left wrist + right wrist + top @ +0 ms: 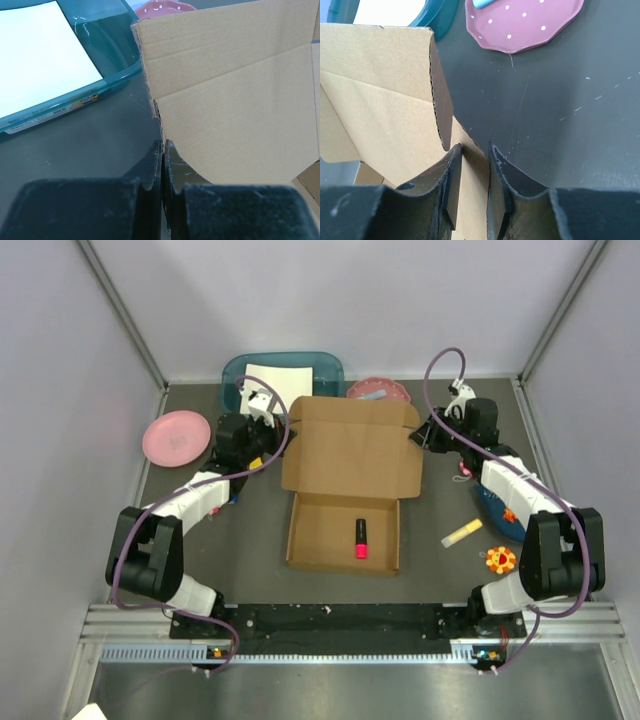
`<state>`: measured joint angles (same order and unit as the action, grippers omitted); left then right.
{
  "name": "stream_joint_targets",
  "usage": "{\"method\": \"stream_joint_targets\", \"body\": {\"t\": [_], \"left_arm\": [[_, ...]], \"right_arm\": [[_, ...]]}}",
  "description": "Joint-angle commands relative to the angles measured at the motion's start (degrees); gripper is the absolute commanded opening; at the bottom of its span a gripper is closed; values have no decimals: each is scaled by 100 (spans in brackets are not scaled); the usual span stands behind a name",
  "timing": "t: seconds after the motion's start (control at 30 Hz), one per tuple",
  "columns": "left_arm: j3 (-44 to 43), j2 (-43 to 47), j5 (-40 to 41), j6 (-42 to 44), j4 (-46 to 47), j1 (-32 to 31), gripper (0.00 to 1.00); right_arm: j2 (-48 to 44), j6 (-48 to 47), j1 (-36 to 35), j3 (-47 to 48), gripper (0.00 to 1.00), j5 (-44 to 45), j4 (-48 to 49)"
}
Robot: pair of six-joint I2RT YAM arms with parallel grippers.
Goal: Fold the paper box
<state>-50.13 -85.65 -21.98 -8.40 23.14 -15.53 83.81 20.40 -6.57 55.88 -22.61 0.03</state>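
The paper box [350, 455] lies mid-table as brown cardboard, its lid panel spread open behind a shallow tray [310, 530]. A red marker [360, 538] lies inside the tray. My left gripper [276, 444] is shut on the lid's left edge, and the left wrist view shows the closed tips [163, 145] pinching the cardboard [235, 90]. My right gripper [420, 436] is at the lid's right side flap. In the right wrist view its jaws [475, 147] stand apart with the flap [380, 100] between them.
A teal bin [285, 370] holding a white sheet stands behind the box, next to a dotted pink plate [378, 390]. A plain pink plate [176, 437] lies at the left. At the right are a yellow marker [462, 532], an orange toy [500, 560] and a blue object [497, 508].
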Motion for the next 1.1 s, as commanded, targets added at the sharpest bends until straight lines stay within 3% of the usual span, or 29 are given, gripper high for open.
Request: {"method": "stream_joint_targets", "body": {"t": [0.0, 0.2, 0.37, 0.67, 1.07], "left_arm": [[-41, 39, 36, 155, 112, -20, 0], [29, 188, 105, -64, 173, -20, 0], [468, 513, 448, -451, 673, -99, 0], [1523, 1419, 1756, -513, 1553, -846, 0], [2613, 1806, 3567, -293, 3099, -2032, 0]], "right_arm": [[21, 34, -11, 64, 24, -182, 164], [-172, 209, -178, -76, 10, -24, 155], [-716, 341, -520, -410, 0, 792, 85], [-1885, 376, -1337, -902, 0, 2541, -258], [-2431, 815, -2366, -1641, 0, 4395, -153]]}}
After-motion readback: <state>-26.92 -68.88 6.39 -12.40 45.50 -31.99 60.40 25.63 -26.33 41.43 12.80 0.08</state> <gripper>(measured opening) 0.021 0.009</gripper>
